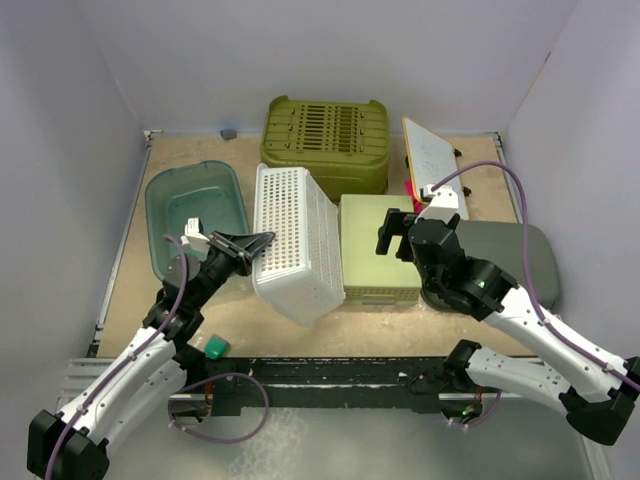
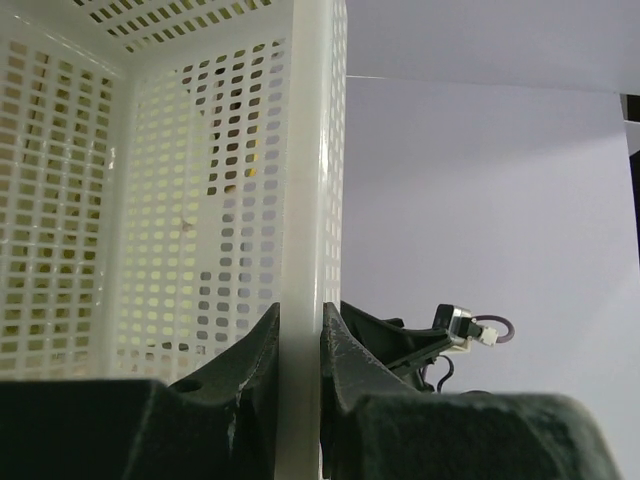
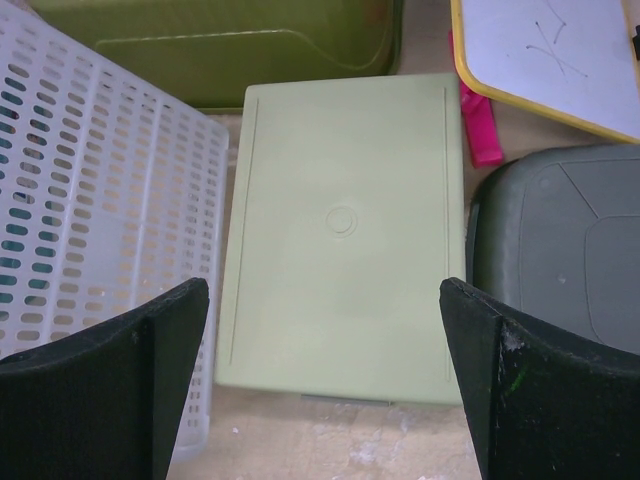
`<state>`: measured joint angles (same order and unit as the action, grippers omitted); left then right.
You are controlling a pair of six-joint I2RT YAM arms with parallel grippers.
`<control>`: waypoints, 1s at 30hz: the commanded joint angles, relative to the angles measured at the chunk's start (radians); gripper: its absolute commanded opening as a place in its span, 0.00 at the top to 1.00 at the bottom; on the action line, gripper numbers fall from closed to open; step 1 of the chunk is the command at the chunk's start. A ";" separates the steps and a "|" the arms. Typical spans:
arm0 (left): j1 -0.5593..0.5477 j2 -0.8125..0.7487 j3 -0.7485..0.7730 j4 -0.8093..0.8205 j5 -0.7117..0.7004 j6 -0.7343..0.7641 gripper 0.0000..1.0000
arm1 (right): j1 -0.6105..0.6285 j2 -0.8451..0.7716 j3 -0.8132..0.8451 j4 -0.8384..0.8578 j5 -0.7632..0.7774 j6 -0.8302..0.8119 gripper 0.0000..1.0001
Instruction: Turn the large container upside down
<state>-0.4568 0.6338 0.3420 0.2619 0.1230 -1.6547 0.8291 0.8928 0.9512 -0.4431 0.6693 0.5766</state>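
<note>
Above the wooden table (image 1: 260, 330), the left gripper's (image 1: 263, 240) thin rim pinch on the tilted white basket (image 1: 300, 225) may slip; right gripper (image 1: 398, 228) stands open.

The basket (image 1: 290, 240) is white, pierced all over with rows of small oblong holes. The crate (image 1: 325, 140) is olive green with a block of dark slots on top. The box (image 1: 375, 272) is plain pale green, with 1 faint ring at its middle. The tub (image 1: 195, 210) is see-through teal. The bin (image 1: 530, 245) is dark grey-green. The board (image 1: 432, 155) is white with a yellow rim and thin dark scribbles. The marker (image 3: 482, 130) is pink. The table (image 1: 380, 330) is tan. The left arm (image 1: 135, 370) and right arm (image 1: 545, 335) are white with black joints, and their cables (image 1: 505, 175) are purple.
</note>
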 commanded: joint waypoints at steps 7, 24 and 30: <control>-0.005 0.070 0.171 -0.528 -0.116 0.290 1.00 | 0.001 0.006 -0.006 0.037 0.008 0.002 0.01; -0.005 0.265 0.323 -0.824 -0.246 0.566 0.61 | 0.002 0.020 -0.012 0.059 -0.018 -0.002 0.01; -0.005 0.290 0.445 -0.940 -0.330 0.658 0.45 | 0.001 0.035 -0.012 0.075 -0.024 -0.009 0.01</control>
<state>-0.4583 0.8757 0.7216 -0.4229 -0.1307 -1.1225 0.8291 0.9157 0.9405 -0.4103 0.6373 0.5755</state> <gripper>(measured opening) 0.495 0.994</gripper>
